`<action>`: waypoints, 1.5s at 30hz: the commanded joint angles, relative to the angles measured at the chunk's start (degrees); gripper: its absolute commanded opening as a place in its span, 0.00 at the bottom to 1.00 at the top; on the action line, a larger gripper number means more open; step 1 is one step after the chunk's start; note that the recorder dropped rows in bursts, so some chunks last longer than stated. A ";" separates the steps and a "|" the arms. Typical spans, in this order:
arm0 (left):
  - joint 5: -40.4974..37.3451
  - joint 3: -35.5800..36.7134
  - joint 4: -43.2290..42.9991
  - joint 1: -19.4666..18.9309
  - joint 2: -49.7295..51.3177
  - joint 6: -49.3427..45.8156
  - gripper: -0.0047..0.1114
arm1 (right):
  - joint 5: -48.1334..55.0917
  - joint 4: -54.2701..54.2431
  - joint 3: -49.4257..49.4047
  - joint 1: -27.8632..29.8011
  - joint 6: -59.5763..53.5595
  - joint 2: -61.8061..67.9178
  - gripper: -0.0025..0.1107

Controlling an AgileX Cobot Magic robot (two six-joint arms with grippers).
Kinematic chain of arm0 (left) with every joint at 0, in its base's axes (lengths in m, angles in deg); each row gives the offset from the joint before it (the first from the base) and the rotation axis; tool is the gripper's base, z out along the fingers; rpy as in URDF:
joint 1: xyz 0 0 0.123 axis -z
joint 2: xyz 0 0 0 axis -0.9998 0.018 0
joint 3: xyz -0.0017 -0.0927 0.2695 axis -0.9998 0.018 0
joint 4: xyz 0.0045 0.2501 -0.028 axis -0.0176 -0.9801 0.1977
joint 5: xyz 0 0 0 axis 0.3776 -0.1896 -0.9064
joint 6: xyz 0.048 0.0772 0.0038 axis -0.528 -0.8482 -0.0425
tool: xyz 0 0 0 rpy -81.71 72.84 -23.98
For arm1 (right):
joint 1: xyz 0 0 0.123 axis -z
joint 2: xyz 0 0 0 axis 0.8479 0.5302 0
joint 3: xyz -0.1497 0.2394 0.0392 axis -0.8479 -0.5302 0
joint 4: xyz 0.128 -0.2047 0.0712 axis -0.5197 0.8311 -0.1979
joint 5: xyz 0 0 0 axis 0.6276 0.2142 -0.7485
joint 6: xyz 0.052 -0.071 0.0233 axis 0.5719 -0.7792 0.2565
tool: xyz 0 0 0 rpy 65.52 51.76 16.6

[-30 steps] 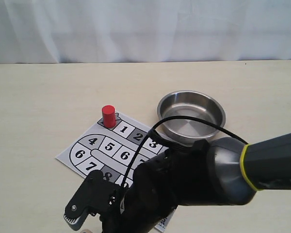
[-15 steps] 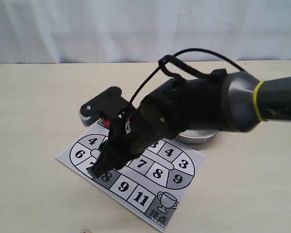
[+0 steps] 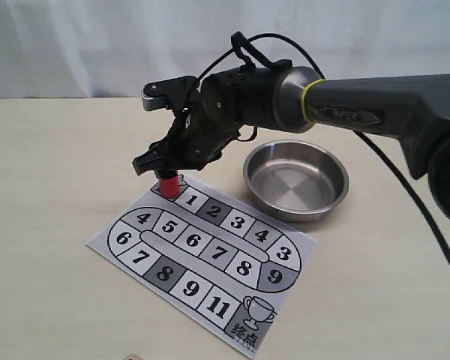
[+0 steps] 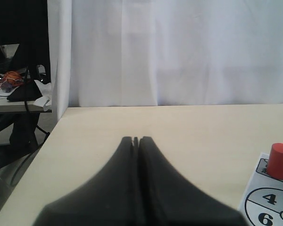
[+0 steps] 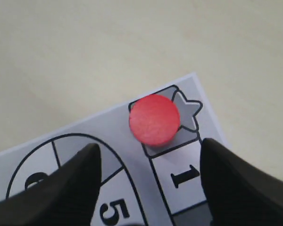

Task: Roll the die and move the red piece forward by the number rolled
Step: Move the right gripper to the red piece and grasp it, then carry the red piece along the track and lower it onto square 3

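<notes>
1. The step in hand is judged to be the pick-up of the red piece (image 3: 169,184), which stands upright on the starred start square of the board (image 3: 210,296), just beside square 1.
2. The right gripper (image 3: 167,169) is held directly above the piece, reaching across from the right side. In the right wrist view its fingers (image 5: 70,188) are spread wide apart and nothing is held between them.
3. In that view the flat red top (image 5: 154,119) is seen slightly beyond the line between the fingertips, not squarely between them. A small shift is advised so that the cylinder is centred before the descent.
4. The piece should then be gripped low on its sides and kept vertical, so that it is neither tipped nor dragged across the printed sheet.
5. The left gripper (image 4: 136,140) is pressed closed with nothing in it, parked over the table (image 3: 52,165) well apart from the board.
6. The steel bowl (image 3: 300,212) is set just beside the board's far right edge; its interior appears empty.
7. The die cannot be made out in any view, so the number to be counted cannot be told.
</notes>
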 commanded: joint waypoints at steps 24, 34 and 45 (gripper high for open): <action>0.59 -0.30 0.07 0.01 -0.06 0.12 0.04 | -6.19 -1.90 5.86 0.80 -0.25 8.93 0.42; 0.59 -0.30 0.07 0.01 -0.06 0.12 0.04 | 1.88 7.60 6.02 0.80 -0.25 5.43 0.06; 0.59 -0.30 0.07 0.01 -0.06 0.12 0.04 | 5.64 8.62 6.11 0.80 -0.25 7.98 0.06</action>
